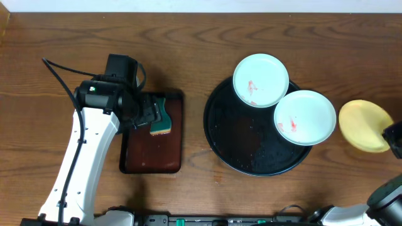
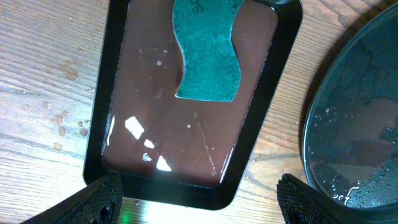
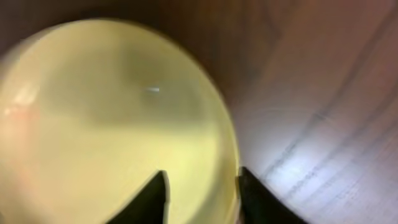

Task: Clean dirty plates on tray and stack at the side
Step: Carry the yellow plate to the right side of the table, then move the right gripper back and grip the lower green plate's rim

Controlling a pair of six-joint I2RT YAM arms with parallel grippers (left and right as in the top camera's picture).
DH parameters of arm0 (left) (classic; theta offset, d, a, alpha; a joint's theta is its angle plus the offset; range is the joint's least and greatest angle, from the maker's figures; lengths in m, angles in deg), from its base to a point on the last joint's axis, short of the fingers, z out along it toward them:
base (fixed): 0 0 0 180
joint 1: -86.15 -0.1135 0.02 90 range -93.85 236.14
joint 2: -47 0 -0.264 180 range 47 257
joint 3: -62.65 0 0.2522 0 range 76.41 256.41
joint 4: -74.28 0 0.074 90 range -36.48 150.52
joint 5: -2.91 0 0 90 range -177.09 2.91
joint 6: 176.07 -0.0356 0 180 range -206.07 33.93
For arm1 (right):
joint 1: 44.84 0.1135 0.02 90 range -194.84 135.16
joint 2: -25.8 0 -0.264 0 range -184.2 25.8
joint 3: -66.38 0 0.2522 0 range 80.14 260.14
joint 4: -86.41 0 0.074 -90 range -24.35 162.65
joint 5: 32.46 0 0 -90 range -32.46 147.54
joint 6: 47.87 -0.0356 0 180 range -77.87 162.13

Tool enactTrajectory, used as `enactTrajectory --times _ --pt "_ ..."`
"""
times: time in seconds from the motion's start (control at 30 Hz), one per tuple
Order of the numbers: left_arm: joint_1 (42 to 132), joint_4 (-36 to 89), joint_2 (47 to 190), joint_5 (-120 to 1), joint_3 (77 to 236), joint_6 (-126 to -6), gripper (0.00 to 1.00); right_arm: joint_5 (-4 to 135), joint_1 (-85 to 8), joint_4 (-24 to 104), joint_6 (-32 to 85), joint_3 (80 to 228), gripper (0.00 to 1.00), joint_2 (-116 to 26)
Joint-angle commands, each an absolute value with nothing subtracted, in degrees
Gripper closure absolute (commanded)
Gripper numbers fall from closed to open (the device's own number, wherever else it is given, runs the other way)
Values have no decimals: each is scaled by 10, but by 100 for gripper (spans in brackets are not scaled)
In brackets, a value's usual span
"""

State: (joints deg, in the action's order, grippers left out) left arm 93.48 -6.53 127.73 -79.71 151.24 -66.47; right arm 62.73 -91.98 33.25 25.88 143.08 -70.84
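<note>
Overhead view. The yellow plate (image 1: 361, 124) lay on the bare worktop (image 1: 63, 37), just right of the tray (image 1: 242, 141) and clear of its rim. The right gripper (image 1: 391, 135) met the plate's right edge at the frame border. The plate was plain pale yellow, and no smear could be made out on it from here. Two white plates (image 1: 260, 80) (image 1: 304, 117) sat in the back-right part of the tray, their rims touching and overhanging the tray's rim. Each carried small red smears. The left gripper (image 1: 147, 113) was over a brown tray (image 1: 154, 154) well left of the plates, beside a sponge (image 1: 162, 119).

Left wrist view. The left gripper (image 2: 200, 199) had its jaws spread wide and empty, one finger (image 2: 102, 199) in each lower corner. The brown tray (image 2: 174, 137) lay between them, its floor wet and glossy, with the green sponge (image 2: 208, 56) at its far end. The black tray (image 2: 354, 124) showed at the right edge, beaded with water. No plate appeared here.

Right wrist view. The right gripper (image 3: 202, 193) straddled the rim of the yellow plate (image 3: 106, 124), with one finger (image 3: 152, 199) over the bowl and the other outside the rim. The plate filled the left of the frame, blurred, with a faint reddish tint at its left side. Worktop (image 3: 323, 124) showed to the right.
</note>
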Motion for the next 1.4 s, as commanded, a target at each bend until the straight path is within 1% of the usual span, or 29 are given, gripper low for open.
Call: enactTrajectory --times 0.0,0.07,0.13,0.23,0.3,0.37,0.47,0.53,0.67,0.8,0.83,0.9,0.93,0.97,1.1,1.27,1.37 --pt "933 -67 1275 -796 1515 -666 20 733 -906 331 289 1439 54 -649" --pt "933 -67 1275 -796 1515 -666 20 763 -892 319 296 1439 51 -613" --pt "933 -67 1275 -796 1515 -666 20 766 -869 291 296 1439 51 -576" --pt "933 -67 1275 -796 1515 -666 20 724 -819 229 302 1439 51 -533" --pt "933 -67 1275 -796 1515 -666 20 651 -780 196 296 1436 53 -521" --pt "933 -67 1275 -796 1515 -666 20 609 -739 192 293 1423 59 -520" --pt "933 -67 1275 -796 1515 -666 20 562 -685 223 293 1385 60 -532" --pt "933 -67 1275 -796 1515 -666 20 558 -663 262 293 1356 60 -545" --pt "933 -67 1275 -796 1515 -666 20 565 -639 349 293 1312 59 -577" --pt "933 -67 1275 -796 1515 -666 20 537 -631 387 293 1305 57 -612" --pt "933 -67 1275 -796 1515 -666 20 534 -631 391 293 1305 58 -619" --pt "933 -67 1275 -796 1515 -666 20 536 -631 395 293 1305 84 -632" --pt "933 -67 1275 -796 1515 -666 20 546 -631 393 293 1305 93 -634" --pt "933 -67 1275 -796 1515 -666 20 557 -631 391 293 1305 98 -634" --pt "933 -67 1275 -796 1515 -666 20 593 -631 375 293 1308 99 -609" --pt "933 -67 1275 -796 1515 -666 20 636 -627 325 289 1322 99 -526" --pt "933 -67 1275 -796 1515 -666 20 662 -607 293 289 1323 99 -468"
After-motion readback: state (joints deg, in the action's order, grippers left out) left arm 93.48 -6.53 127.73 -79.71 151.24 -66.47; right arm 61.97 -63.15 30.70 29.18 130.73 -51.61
